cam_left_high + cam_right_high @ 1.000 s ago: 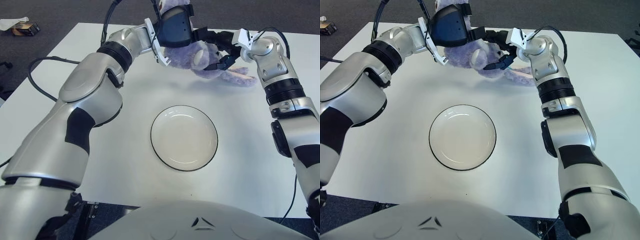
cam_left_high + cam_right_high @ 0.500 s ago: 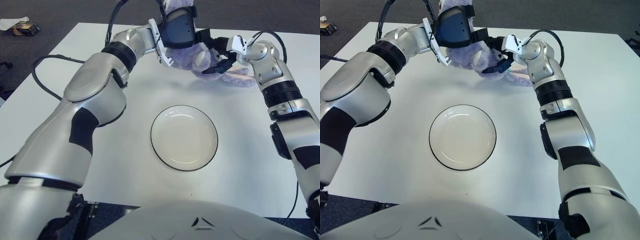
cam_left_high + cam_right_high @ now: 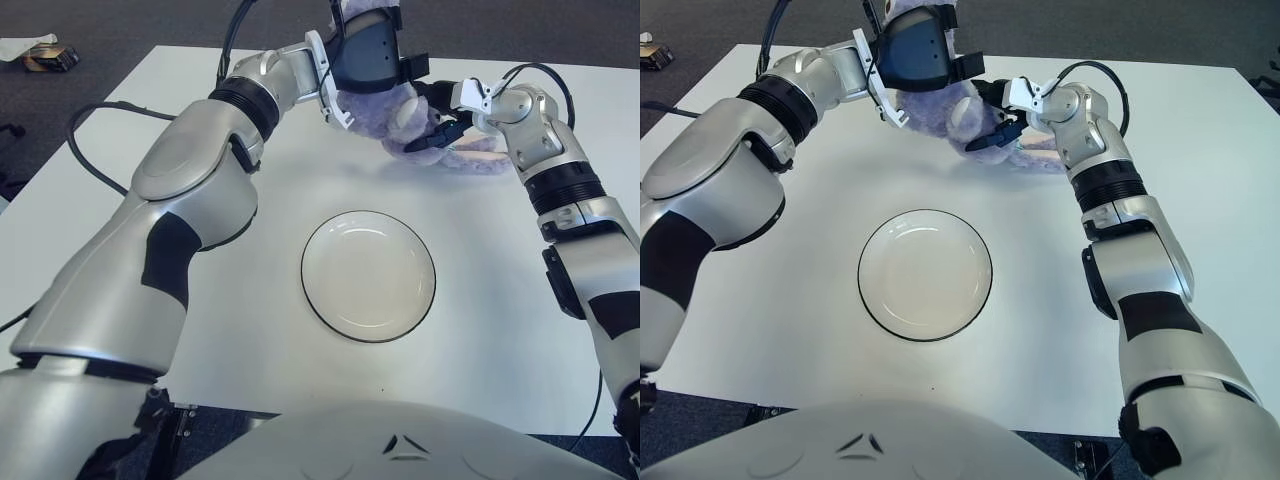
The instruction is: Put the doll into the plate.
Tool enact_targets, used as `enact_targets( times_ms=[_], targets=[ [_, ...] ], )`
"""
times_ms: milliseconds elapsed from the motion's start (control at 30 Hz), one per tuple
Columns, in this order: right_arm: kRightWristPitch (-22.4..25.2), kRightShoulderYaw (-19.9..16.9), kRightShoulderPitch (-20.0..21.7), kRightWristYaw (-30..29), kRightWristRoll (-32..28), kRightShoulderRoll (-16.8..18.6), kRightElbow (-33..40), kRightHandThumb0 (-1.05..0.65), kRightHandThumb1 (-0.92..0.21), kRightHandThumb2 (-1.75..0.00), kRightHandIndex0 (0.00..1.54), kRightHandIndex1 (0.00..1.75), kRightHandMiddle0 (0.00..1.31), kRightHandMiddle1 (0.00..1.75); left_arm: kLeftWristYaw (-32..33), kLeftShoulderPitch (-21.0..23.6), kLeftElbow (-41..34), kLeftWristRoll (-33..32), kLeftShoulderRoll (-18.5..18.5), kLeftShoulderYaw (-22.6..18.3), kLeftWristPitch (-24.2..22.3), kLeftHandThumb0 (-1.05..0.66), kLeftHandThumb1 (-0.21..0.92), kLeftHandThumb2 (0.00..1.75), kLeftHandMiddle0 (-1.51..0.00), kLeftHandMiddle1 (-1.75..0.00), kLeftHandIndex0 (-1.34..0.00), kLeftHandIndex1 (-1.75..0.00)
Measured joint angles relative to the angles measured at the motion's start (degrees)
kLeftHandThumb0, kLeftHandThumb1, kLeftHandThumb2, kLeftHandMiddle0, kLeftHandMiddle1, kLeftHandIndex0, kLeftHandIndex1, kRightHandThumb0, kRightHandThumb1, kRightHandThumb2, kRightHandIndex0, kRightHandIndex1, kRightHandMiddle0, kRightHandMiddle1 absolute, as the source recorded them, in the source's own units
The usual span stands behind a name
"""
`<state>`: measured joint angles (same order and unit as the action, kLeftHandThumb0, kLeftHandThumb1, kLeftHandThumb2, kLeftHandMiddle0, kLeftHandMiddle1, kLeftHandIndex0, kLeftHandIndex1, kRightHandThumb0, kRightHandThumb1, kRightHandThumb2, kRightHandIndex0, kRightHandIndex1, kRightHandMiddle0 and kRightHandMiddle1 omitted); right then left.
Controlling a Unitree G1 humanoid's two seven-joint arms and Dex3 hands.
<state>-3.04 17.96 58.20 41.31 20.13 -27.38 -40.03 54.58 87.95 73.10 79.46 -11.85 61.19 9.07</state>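
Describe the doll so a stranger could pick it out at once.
On the white table, look past the round plate to the far edge. Between the left robot hand and right robot hand sits the doll, the only soft, fuzzy lavender thing there.

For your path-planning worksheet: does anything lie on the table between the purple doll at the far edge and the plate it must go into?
Nothing visible does. The doll, with the left hand and right hand on it, lies beyond the plate, and only bare white table shows between them. The plate holds nothing.
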Motion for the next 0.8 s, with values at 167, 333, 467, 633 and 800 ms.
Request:
enact_targets(
  times_ms=[167,333,467,633,800],
  targets=[
    [-0.14,0.55,0.46,-0.52,1.15,0.01,-1.11,-1.05,-0.82,-0.21,0.19,0.06,0.00,0.36,0.06,0.00,-0.44,-0.21,0.05,-0.20,0.49,-0.48,0.33,1.30,-1.29,-1.75,-0.60,-1.75],
    [-2.85,0.91,1.33,-2.54,1.41,0.25,-5.13,-1.03,-0.82,-0.20,0.22,0.07,0.00,0.48,0.30,0.08,-0.61,-0.42,0.17,-0.71,1.64,-0.48,0.32,1.31,-1.30,-1.75,-0.61,-1.75],
    [-6.17,1.05,1.69,-5.97,1.65,0.69,-9.69,-1.00,-0.83,-0.18,0.21,0.31,0.00,0.70,0.44,0.09,-0.61,-0.60,0.36,-1.26,2.64,-0.48,0.31,1.32,-1.30,-1.75,-0.61,-1.75],
    [-9.41,1.18,1.70,-11.62,2.34,1.25,-14.19,-0.83,-0.69,-0.43,0.27,1.16,0.02,1.38,0.82,0.09,-0.62,-0.88,0.69,-1.93,3.72,-0.48,0.31,1.32,-1.30,-1.75,-0.62,-1.75],
    [-10.23,1.41,1.10,-17.98,4.29,1.27,-13.19,0.08,-0.46,-0.97,0.55,1.48,0.23,1.67,1.42,0.12,-0.65,-1.55,0.80,-2.74,3.94,-0.48,0.32,1.31,-1.28,-1.75,-0.61,-1.75]
  ],
)
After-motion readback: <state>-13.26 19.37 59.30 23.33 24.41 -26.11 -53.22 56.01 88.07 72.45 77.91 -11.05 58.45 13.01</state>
